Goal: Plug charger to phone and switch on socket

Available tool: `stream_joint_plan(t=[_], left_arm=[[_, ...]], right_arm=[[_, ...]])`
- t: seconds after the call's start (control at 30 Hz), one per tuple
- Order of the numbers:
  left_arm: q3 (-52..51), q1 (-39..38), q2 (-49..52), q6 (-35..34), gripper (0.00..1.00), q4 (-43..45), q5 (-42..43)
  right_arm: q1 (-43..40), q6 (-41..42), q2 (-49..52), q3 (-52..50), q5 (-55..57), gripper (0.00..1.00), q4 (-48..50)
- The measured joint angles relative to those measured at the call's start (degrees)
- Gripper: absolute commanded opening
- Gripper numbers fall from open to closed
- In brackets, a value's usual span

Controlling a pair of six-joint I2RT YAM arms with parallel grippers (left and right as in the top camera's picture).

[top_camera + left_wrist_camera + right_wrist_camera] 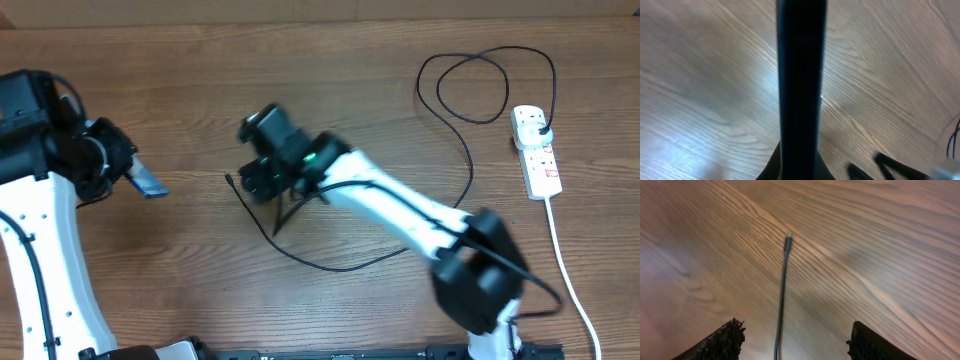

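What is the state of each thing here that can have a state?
Phone: held up, not plugged in.
Charger: plugged into socket, tip lying free on table.
Socket: switch position unclear.
Left gripper: shut on phone.
Right gripper: open, over charger tip.

Phone (150, 184): slim, black-edged, pale blue face, clamped in left fingers (122, 162) near worktop's left edge, tilted; edge-on as dark bar in left wrist view (801, 85).

Charger (330, 268): thin black cable on worktop, connector tip (229, 179) free near centre, resting on wood (788, 239); cable sags toward near edge, climbs right, loops at far right, white plug (541, 128) seated in socket.

Socket (537, 160): white strip, red switches, flat along right edge; white cord trails to near right corner.
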Motion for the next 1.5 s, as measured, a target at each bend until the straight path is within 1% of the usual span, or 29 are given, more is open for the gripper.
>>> stream_joint_plan(t=[0.13,0.23,0.3,0.37,0.43,0.5,0.53,0.57,0.63,0.77,0.83,0.87,0.93,1.0,1.1,1.23,1.27,1.3,1.37,1.4,1.47,1.5], left_arm=[[0.0,1.8,0.0,1.1,0.04,-0.7,0.1],[0.0,1.7,0.0,1.7,0.04,-1.0,0.4],[0.0,1.7,0.0,2.1,0.04,-1.4,0.5],[0.0,1.7,0.0,2.5,0.04,-1.7,0.6],[0.0,1.7,0.0,2.5,0.04,-1.8,0.7],[0.0,1.7,0.0,2.5,0.04,-1.8,0.7],[0.0,1.7,0.0,2.5,0.04,-1.8,0.7],[0.0,1.7,0.0,2.5,0.04,-1.8,0.7],[0.0,1.7,0.0,2.6,0.04,-1.8,0.8],[0.0,1.7,0.0,2.8,0.04,-1.8,0.8],[0.0,1.7,0.0,2.8,0.04,-1.8,0.8],[0.0,1.7,0.0,2.8,0.04,-1.8,0.8],[0.0,1.7,0.0,2.8,0.04,-1.8,0.8],[0.0,1.7,0.0,2.8,0.04,-1.8,0.8],[0.0,1.7,0.0,2.8,0.04,-1.7,0.9],[0.0,1.7,0.0,3.0,0.04,-1.6,1.7],[0.0,1.7,0.0,3.0,0.04,-1.5,1.8],[0.0,1.7,0.0,3.2,0.04,-1.5,1.9],[0.0,1.7,0.0,3.6,0.04,-1.3,2.0],[0.0,1.7,0.0,3.8,0.04,-1.4,2.2],[0.0,1.7,0.0,4.0,0.04,-1.3,2.4],[0.0,1.7,0.0,4.0,0.04,-1.4,2.6]], right_arm=[[3.3,-1.7,5.8,0.0,3.2,0.65,6.4],[4.4,-3.2,9.2,0.0,5.4,0.59,11.3],[4.8,-4.1,11.4,0.0,7.0,0.5,13.8],[4.9,-4.8,13.4,0.0,8.1,0.38,14.9],[4.9,-5.4,15.1,0.0,9.2,0.27,14.3],[4.9,-5.0,15.1,0.6,10.0,0.13,12.5],[4.9,-5.1,15.1,1.2,10.8,0.09,10.4],[5.0,-5.2,15.1,1.5,11.5,0.08,8.8],[5.1,-4.4,15.0,3.7,14.6,0.04,1.1],[4.0,-1.1,14.9,7.4,21.8,0.04,-21.5],[2.4,1.1,14.9,7.7,23.9,0.04,-30.8],[1.4,1.8,14.9,7.6,24.3,0.04,-33.6],[-1.0,2.9,14.9,7.2,24.1,0.04,-36.6],[-4.0,3.7,14.9,5.8,23.0,0.04,-36.9],[-7.9,4.4,14.8,4.3,21.7,0.09,-38.2],[-11.1,4.2,13.9,3.9,18.9,0.16,-38.0],[-11.6,3.8,13.4,3.5,18.0,0.19,-37.4],[-12.1,3.5,12.7,3.3,16.8,0.29,-36.7],[-12.9,1.9,10.4,2.8,14.0,0.73,-35.0],[-13.1,1.3,9.4,2.8,13.0,0.75,-34.6],[-13.4,-0.7,6.7,2.8,9.4,0.74,-33.2],[-13.5,-1.3,4.9,2.8,7.2,0.7,-32.1]])
